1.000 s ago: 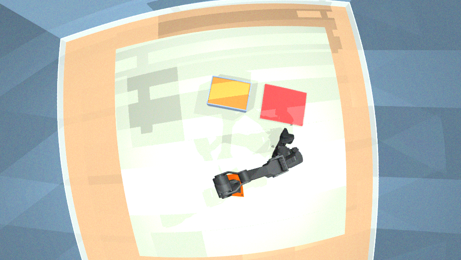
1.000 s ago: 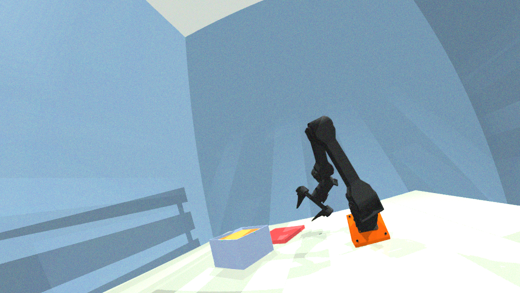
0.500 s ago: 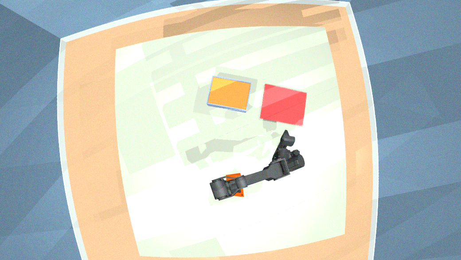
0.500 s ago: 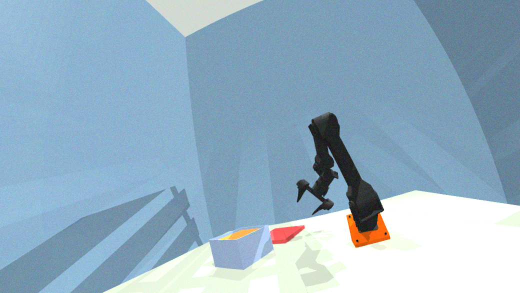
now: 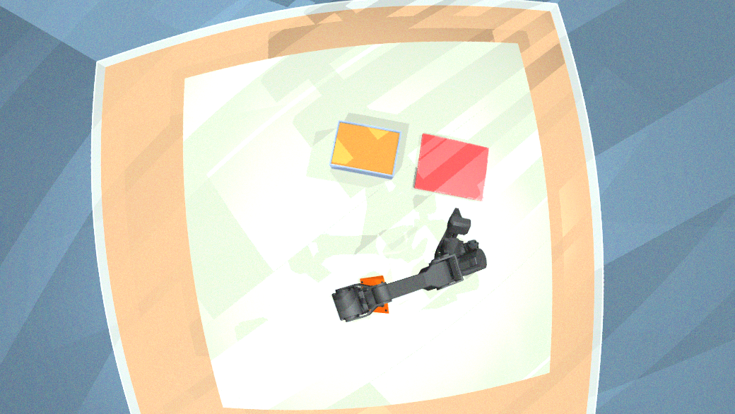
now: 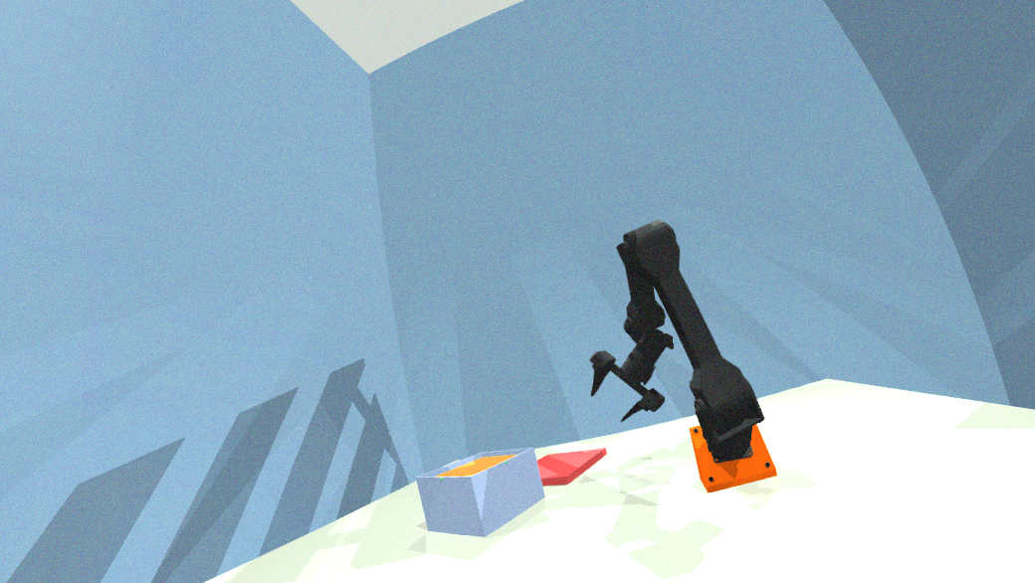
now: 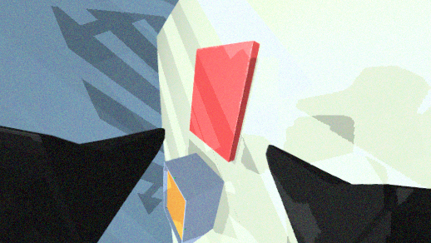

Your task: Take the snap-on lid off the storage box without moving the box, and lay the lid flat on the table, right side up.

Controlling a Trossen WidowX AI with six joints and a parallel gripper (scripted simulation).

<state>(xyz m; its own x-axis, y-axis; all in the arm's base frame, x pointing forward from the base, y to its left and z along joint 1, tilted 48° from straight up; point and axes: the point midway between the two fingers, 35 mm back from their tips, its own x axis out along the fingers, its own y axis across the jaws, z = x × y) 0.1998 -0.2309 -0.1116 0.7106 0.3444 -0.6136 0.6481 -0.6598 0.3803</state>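
The storage box (image 5: 360, 172) (image 6: 471, 499) (image 7: 200, 187) has pale blue walls and stands open, showing an orange inside. The red lid (image 5: 451, 165) (image 6: 568, 463) (image 7: 220, 96) lies flat on the table just to the right of the box, apart from it. My gripper (image 5: 459, 218) (image 6: 609, 404) (image 7: 216, 141) is open and empty. It hangs in the air above the table, on the near side of the lid, with its fingers pointing down towards the lid and the box.
The arm's orange base (image 5: 383, 308) (image 6: 734, 467) is bolted to the pale table (image 5: 287, 334) nearer the front. A tan border (image 5: 143, 205) runs around the table top. Blue walls surround the scene.
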